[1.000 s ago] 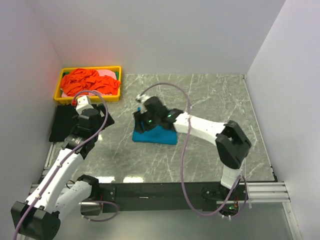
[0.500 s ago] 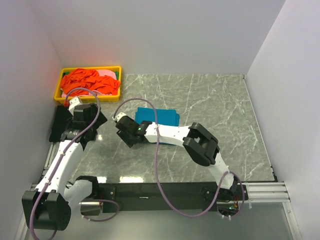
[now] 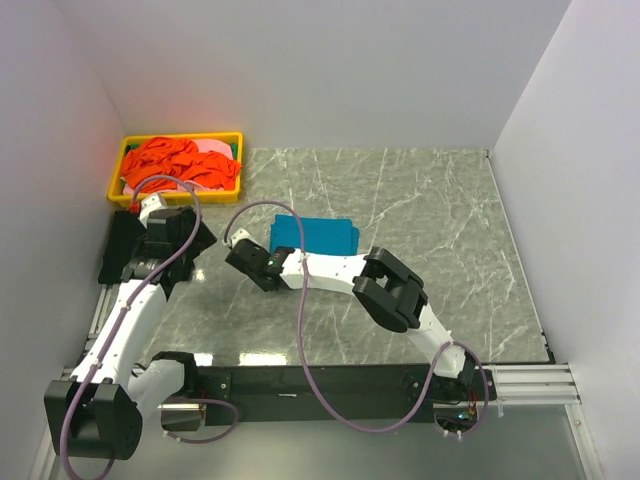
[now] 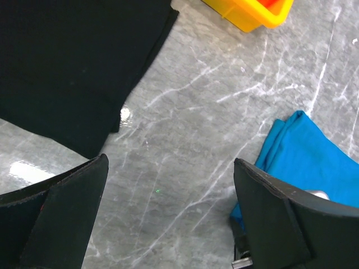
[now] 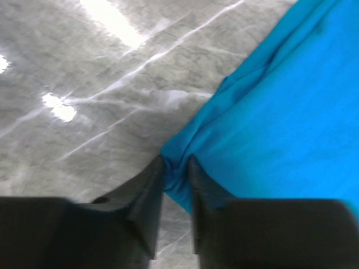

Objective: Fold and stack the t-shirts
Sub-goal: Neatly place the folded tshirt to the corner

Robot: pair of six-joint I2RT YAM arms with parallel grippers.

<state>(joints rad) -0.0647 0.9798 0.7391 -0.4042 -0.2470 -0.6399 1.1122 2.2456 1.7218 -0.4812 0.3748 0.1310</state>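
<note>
A folded teal-blue t-shirt [image 3: 318,235] lies flat on the marble table. My right gripper [image 3: 268,258] is at its near-left corner. In the right wrist view the gripper [image 5: 176,175] is shut on that corner of the teal shirt [image 5: 280,106], with a fold of cloth pinched between the fingers. My left gripper [image 3: 168,240] is open and empty above bare table [image 4: 168,185], between a flat black t-shirt [image 3: 125,245] [image 4: 67,61] and the teal shirt [image 4: 314,162]. Orange-red shirts [image 3: 172,163], a pink one [image 3: 211,148] and a green one [image 3: 235,150] lie in a tray.
The yellow tray [image 3: 225,195] stands at the back left, and its corner shows in the left wrist view [image 4: 252,12]. White walls close in the left, back and right sides. The right arm's elbow [image 3: 390,290] hangs over the table's middle.
The teal shirt lies flat where it was a second ago. The right gripper has moved down to its corner. My left gripper drew back slightly to the left.
</note>
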